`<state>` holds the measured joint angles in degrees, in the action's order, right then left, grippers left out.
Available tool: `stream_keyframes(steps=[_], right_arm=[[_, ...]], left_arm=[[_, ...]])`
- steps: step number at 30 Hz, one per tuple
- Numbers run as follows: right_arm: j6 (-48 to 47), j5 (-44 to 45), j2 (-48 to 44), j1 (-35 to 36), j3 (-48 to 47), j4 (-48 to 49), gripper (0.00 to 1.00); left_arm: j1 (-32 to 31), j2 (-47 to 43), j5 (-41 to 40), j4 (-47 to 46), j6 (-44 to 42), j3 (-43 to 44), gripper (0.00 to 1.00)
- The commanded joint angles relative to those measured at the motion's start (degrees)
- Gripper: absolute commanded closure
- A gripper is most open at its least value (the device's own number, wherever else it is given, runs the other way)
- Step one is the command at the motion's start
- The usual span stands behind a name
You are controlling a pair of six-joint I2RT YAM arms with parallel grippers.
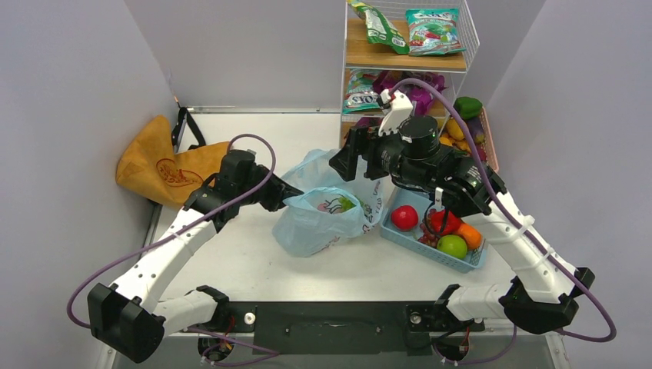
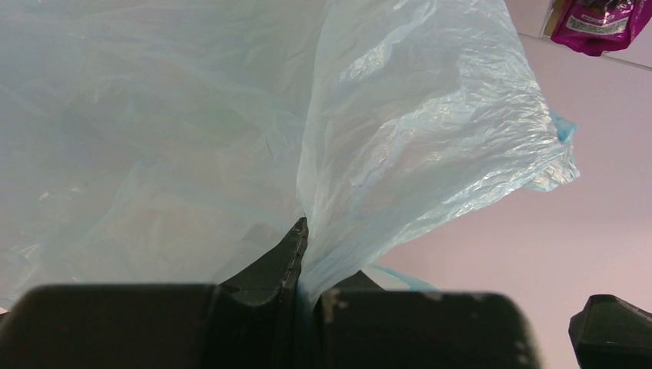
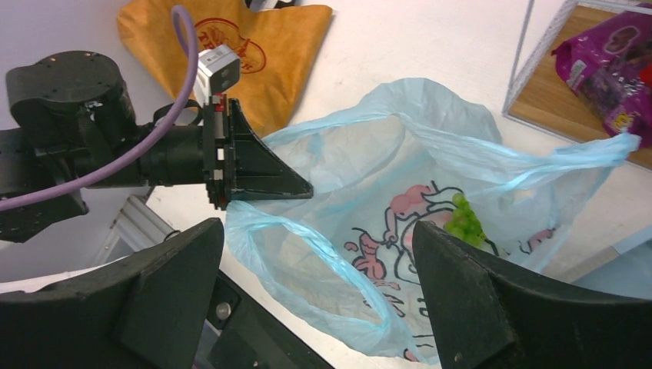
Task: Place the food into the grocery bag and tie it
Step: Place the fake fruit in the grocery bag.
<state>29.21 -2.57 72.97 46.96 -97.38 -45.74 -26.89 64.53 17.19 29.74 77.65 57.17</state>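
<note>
The light blue grocery bag (image 1: 323, 219) lies on the table, mouth held up, cartoon print showing. A bunch of green grapes (image 3: 465, 219) sits inside it, seen through the plastic (image 1: 346, 204). My left gripper (image 1: 296, 198) is shut on the bag's rim; in the left wrist view the plastic (image 2: 415, 138) fans up from between the closed jaws (image 2: 304, 254). My right gripper (image 3: 317, 227) hangs open above the bag's mouth (image 1: 346, 165), holding nothing, one loop handle below it. More food, a red tomato (image 1: 404, 217), a green apple (image 1: 452, 246) and an orange (image 1: 470, 234), lies in the basket.
A blue basket (image 1: 419, 247) stands right of the bag under the right arm. A tan tote (image 1: 165, 165) lies at the back left. A wire shelf (image 1: 407, 58) with snack packets stands at the back, more produce beside it.
</note>
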Motion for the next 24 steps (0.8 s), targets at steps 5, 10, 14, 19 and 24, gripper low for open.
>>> stream_keyframes(steps=[5, 10, 14, 19, 24], right_arm=[[-3.3, 11.1, -4.7, -0.2, 1.1, -5.6, 0.12], [-2.8, 18.6, -9.7, -1.9, 6.2, -8.0, 0.12], [-0.6, 25.4, -14.1, -6.0, 13.4, -10.9, 0.11], [1.2, 23.1, -17.4, -13.8, 23.8, -11.7, 0.10], [4.2, 25.1, -17.8, -14.7, 29.1, -11.9, 0.08]], left_arm=[[0.7, -2.7, -4.5, 3.5, -3.5, 1.6, 1.00], [2.9, -4.2, -6.7, 9.1, -6.7, 5.0, 1.00], [3.4, -3.3, -6.3, 10.9, -9.7, 7.5, 1.00], [2.7, -2.1, -4.9, 9.5, -11.5, 7.3, 1.00], [1.3, -2.0, -5.1, 8.8, -12.9, 8.0, 1.00]])
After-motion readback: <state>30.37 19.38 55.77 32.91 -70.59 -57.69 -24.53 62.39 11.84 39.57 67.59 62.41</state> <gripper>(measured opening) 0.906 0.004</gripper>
